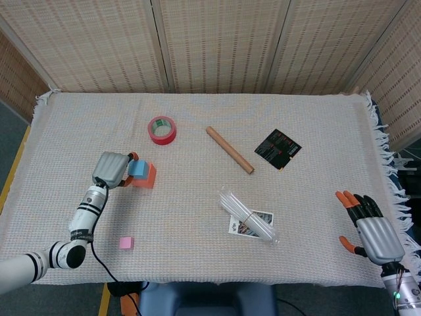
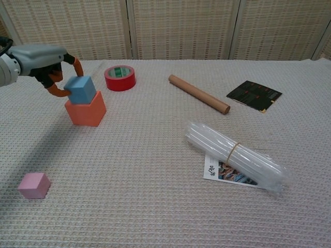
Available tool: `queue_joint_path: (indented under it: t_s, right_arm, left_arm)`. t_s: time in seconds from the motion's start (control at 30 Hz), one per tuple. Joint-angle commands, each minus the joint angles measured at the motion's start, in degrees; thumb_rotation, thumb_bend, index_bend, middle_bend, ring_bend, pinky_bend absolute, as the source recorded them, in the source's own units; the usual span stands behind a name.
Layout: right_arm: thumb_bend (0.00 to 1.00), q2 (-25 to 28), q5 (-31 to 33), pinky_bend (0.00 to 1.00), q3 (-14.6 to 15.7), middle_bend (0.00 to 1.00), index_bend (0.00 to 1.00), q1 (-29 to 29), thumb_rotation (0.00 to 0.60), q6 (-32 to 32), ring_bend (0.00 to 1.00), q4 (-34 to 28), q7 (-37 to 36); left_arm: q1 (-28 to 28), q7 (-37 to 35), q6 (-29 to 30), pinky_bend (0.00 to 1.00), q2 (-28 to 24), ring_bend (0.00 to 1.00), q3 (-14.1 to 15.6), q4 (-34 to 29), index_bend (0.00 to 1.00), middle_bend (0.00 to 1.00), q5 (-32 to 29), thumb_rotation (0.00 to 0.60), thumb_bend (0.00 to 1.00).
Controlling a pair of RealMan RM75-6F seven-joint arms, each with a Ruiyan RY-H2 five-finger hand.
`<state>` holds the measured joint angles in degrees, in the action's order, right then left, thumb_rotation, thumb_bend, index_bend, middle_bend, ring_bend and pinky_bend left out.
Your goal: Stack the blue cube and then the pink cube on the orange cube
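Left hand (image 1: 112,169): I saw a grey, ribbed back shell with orange-tipped fingers (image 2: 77,64).
Left forearm (image 1: 87,210): it was white with black bands at the wrist, a rounded grey-and-black joint lower down, and a thin black cable trailing beside it.
Right hand (image 1: 373,232): my view showed the same grey ribbed shell, dark fingers capped in orange.
Right wrist (image 1: 401,296): I noted a small green light.

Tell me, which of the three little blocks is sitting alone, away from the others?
The pink block, alone near the table's front edge. The blue block sits on the orange block, with the left hand around it.
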<state>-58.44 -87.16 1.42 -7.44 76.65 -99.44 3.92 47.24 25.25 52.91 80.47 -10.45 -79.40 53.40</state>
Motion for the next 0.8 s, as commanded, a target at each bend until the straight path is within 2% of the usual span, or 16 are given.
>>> queue_joint_path:
  t_s: [0.03, 0.33, 0.5, 0.67, 0.8]
  right_arm:
    - [0.18, 0.1, 0.1, 0.00, 0.1, 0.00, 0.00, 0.0, 0.600, -0.2, 0.00, -0.2, 0.1]
    - [0.18, 0.1, 0.3, 0.00, 0.0, 0.00, 0.00, 0.0, 0.600, -0.6, 0.00, -0.4, 0.7]
    - [0.18, 0.1, 0.2, 0.00, 0.1, 0.00, 0.00, 0.0, 0.600, -0.7, 0.00, -0.6, 1.0]
    - [0.18, 0.2, 0.2, 0.00, 0.1, 0.00, 0.00, -0.1, 0.600, -0.8, 0.00, -0.6, 0.9]
    - [0.18, 0.4, -0.8, 0.00, 0.2, 0.00, 0.00, 0.2, 0.600, -0.1, 0.00, -0.7, 0.5]
  left_arm:
    - [0.1, -0.1, -0.4, 1.00, -0.4, 1.00, 0.2, -0.2, 0.35, 1.00, 0.3, 0.600, 0.32]
    - [-0.2, -1.2, -0.4, 1.00, -1.4, 1.00, 0.7, -1.4, 0.13, 1.00, 2.4, 0.600, 0.32]
    - [-0.9, -2.2, 0.9, 1.00, -2.0, 1.00, 0.7, -2.8, 0.07, 1.00, 4.0, 0.600, 0.32]
    - [-4.9, -5.6, 6.0, 1.00, -6.2, 1.00, 2.5, -10.7, 0.07, 1.00, 9.7, 0.600, 0.32]
    - [-12.1, -11.1, 14.1, 1.00, -9.5, 1.00, 6.4, -17.4, 0.07, 1.00, 16.5, 0.600, 0.32]
